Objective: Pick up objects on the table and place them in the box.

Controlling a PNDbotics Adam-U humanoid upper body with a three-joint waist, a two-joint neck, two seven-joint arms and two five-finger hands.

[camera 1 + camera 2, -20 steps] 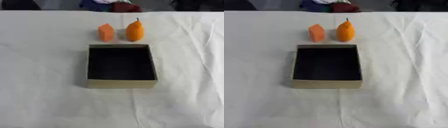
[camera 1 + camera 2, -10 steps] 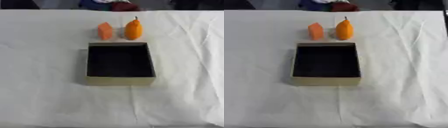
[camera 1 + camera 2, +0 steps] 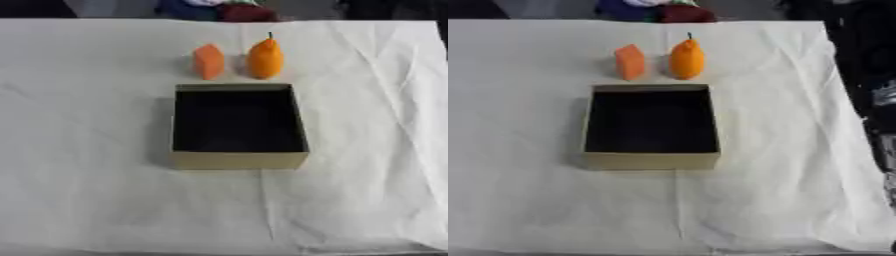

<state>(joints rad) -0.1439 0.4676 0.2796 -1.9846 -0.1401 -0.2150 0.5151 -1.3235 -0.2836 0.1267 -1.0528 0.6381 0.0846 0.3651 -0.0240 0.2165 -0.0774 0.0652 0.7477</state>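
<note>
Box [image 3: 238,160] is sitting mid-frame on the white cloth [image 3: 79,150], open, dark inside, nothing showing in it. Orange block [image 3: 208,61] and orange pear-shaped fruit [image 3: 265,59] are standing side by side just above its far rim, apart. Only the right arm is showing, at the right edge.

Orange block [image 3: 208,61], upright orange pear [image 3: 265,58], behind open dark box [image 3: 238,160]

Open box [image 3: 238,161] sits mid-table on the white cloth [image 3: 87,150], its dark interior open from above. Just behind its far wall stand an orange block [image 3: 208,61] and an orange pear-shaped fruit [image 3: 265,58], side by side with a narrow gap between. Cloth lies bare left, right and in front of the box.
</note>
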